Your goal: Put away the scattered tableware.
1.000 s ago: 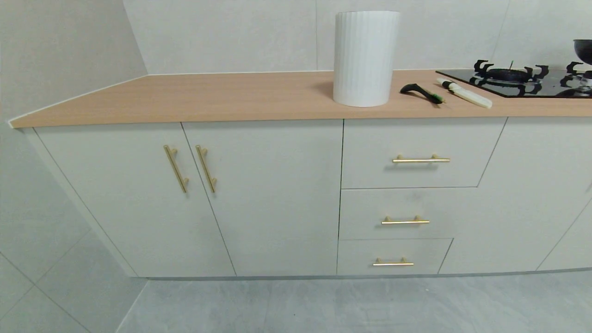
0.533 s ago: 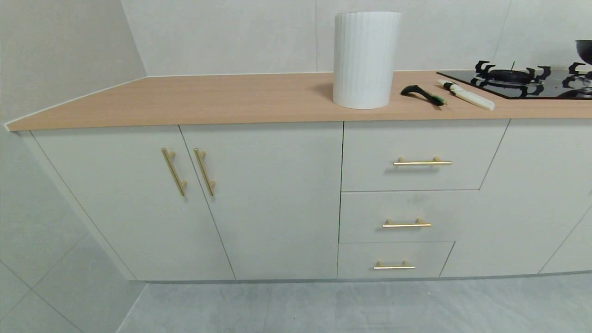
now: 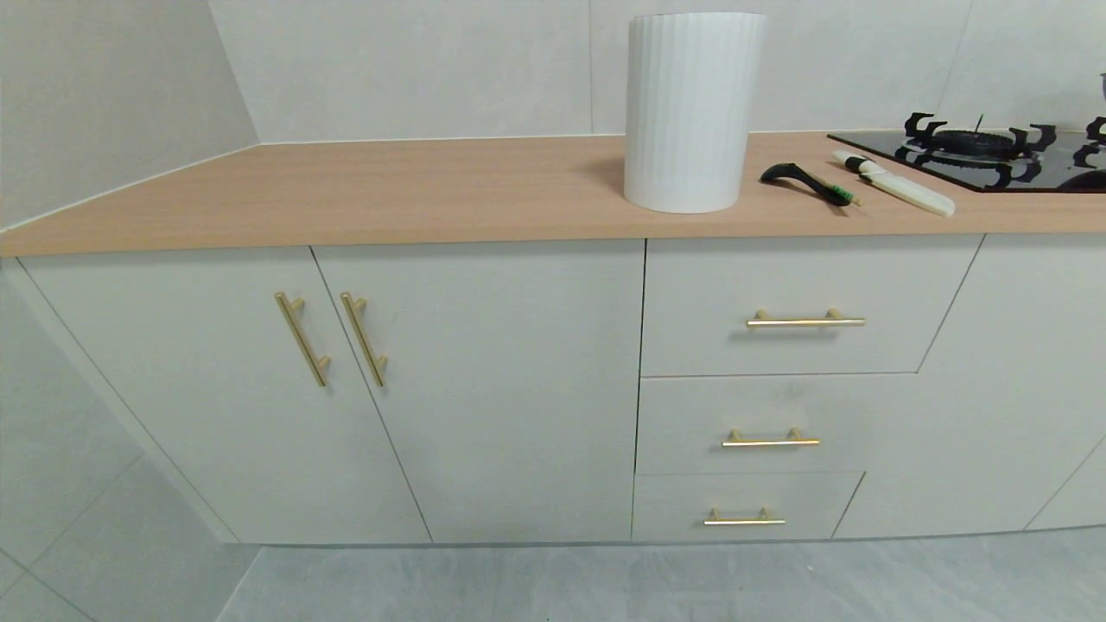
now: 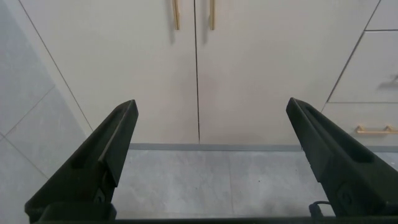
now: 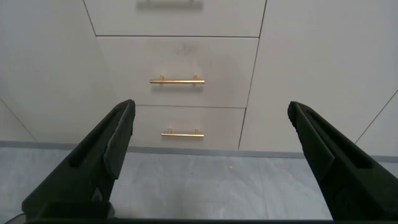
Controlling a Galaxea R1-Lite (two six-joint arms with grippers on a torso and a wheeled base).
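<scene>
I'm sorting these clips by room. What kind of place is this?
Most likely a kitchen: a gas stove set into a wooden counter, with cupboard doors and drawers below.

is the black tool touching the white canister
Apart. The head view shows a strip of bare counter between the black tool and the white canister.

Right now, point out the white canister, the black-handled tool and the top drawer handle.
white canister (image 3: 687,112), head view, middle of its ribbed side.
black-handled tool (image 3: 795,177), head view, on the black handle.
top drawer handle (image 3: 805,322), head view, middle of the bar.
</scene>
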